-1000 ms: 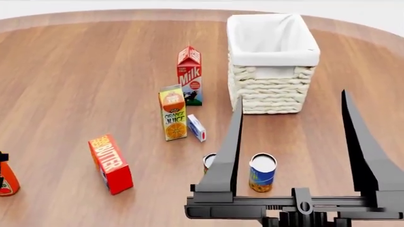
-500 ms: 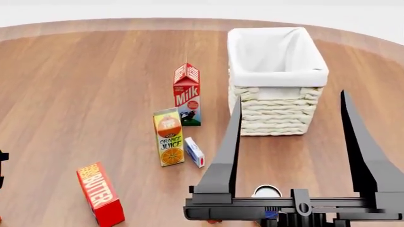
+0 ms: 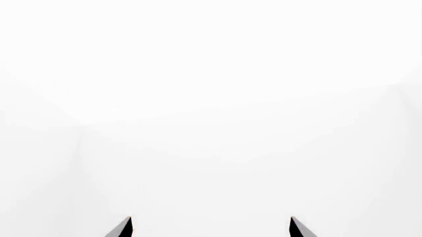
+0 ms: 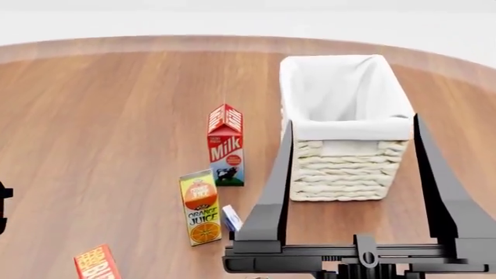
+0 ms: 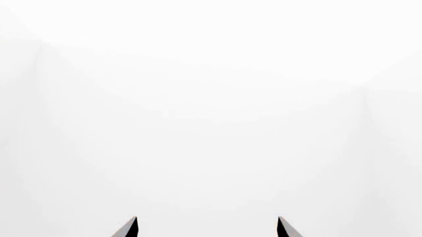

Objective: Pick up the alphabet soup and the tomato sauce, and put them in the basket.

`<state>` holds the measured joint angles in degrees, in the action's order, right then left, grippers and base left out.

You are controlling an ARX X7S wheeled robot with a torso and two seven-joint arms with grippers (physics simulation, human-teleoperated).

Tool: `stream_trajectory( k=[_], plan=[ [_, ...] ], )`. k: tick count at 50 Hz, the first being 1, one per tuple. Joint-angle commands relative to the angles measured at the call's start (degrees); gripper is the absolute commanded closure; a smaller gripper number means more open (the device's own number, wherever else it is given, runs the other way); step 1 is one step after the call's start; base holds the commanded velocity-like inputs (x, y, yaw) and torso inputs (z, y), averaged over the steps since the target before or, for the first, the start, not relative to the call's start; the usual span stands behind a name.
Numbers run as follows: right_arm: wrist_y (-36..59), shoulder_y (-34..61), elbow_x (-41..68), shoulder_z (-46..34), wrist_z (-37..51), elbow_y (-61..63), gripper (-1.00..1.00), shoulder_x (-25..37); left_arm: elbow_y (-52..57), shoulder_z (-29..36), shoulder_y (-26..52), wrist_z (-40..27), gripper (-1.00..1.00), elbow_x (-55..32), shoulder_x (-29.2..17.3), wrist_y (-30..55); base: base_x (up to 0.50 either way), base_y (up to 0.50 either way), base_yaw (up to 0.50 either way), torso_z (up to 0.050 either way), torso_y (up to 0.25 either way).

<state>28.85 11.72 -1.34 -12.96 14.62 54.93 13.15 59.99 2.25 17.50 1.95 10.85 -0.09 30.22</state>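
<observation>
Wicker basket (image 4: 345, 174) is sitting empty on the wooden tabletop (image 4: 108, 116), right of the milk carton (image 4: 225, 145). We are holding our right end effector (image 4: 352, 151) spread wide; the left end effector (image 3: 211, 227) is showing parted tips too. Neither can is showing, so we are judging nothing grasped; next we need to find the alphabet soup.

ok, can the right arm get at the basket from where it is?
Probably yes. The right gripper hangs open and empty, in line with the basket, whose open top looks free; the milk carton stands off to one side.
</observation>
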Motion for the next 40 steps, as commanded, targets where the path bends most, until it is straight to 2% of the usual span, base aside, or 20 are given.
stream_trajectory(
  k=[1, 20, 21, 23, 30, 33, 34, 35, 37, 40],
  plan=[
    [-0.53, -0.19, 0.04, -0.60, 0.62, -0.40, -1.00, 0.44, 0.00, 0.07, -0.10, -0.04, -1.00, -0.10, 0.00, -0.10, 0.36, 0.00, 0.00, 0.000, 0.000],
    [-0.46, -0.03, 0.55, -1.15, 1.38, -0.19, -1.00, 0.98, 0.00, 0.27, 0.05, -0.02, -1.00, 0.07, 0.00, 0.06, 0.36, 0.00, 0.00, 0.000, 0.001],
    [3.71, 2.34, 1.12, -0.91, 0.92, 1.67, -1.00, 0.61, 0.00, 0.31, 0.06, -0.02, -1.00, 0.05, 0.01, 0.02, 0.36, 0.00, 0.00, 0.000, 0.000],
    [0.45, 0.48, 0.72, -1.17, 1.36, 0.36, -1.00, 1.03, 0.00, 0.44, 0.06, -0.02, -1.00, 0.13, 0.01, -0.01, 0.36, 0.00, 0.00, 0.000, 0.000],
    [0.46, 0.69, 0.98, -1.15, 1.55, 0.40, -1.00, 1.24, 0.00, 0.54, 0.43, 0.00, -1.00, 0.18, 0.01, 0.27, 0.36, 0.00, 0.00, 0.000, 0.001],
    [6.11, 4.00, 1.83, -0.84, 1.06, 2.86, -1.00, 0.76, 0.00, 0.65, 0.67, 0.04, -1.00, 0.23, 0.01, 0.49, 0.36, 0.00, 0.00, 0.000, 0.000],
    [3.17, 2.30, 1.33, -1.19, 1.43, 1.55, -1.00, 1.11, 0.00, 0.66, 0.69, 0.04, -1.00, 0.22, 0.01, 0.50, 0.36, 0.00, 0.00, 0.000, 0.000],
    [6.23, 4.14, 1.88, -0.94, 1.13, 2.73, -1.00, 0.77, 0.00, 0.75, 0.70, 0.07, -1.00, 0.34, 0.01, 0.56, 0.36, 0.00, 0.00, 0.000, 0.000],
    [1.58, 1.47, 1.12, -1.53, 1.70, 0.84, -1.00, 1.35, 0.00, 0.64, 0.89, 0.07, -1.00, 0.21, 0.02, 0.63, 0.36, 0.00, 0.00, 0.000, 0.000],
    [1.71, 1.70, 1.30, -1.44, 1.74, 0.90, -1.00, 1.43, 0.00, 0.74, 1.01, 0.14, -1.00, 0.30, 0.02, 0.62, 0.36, 0.00, 0.00, 0.000, 0.000]
  ],
)
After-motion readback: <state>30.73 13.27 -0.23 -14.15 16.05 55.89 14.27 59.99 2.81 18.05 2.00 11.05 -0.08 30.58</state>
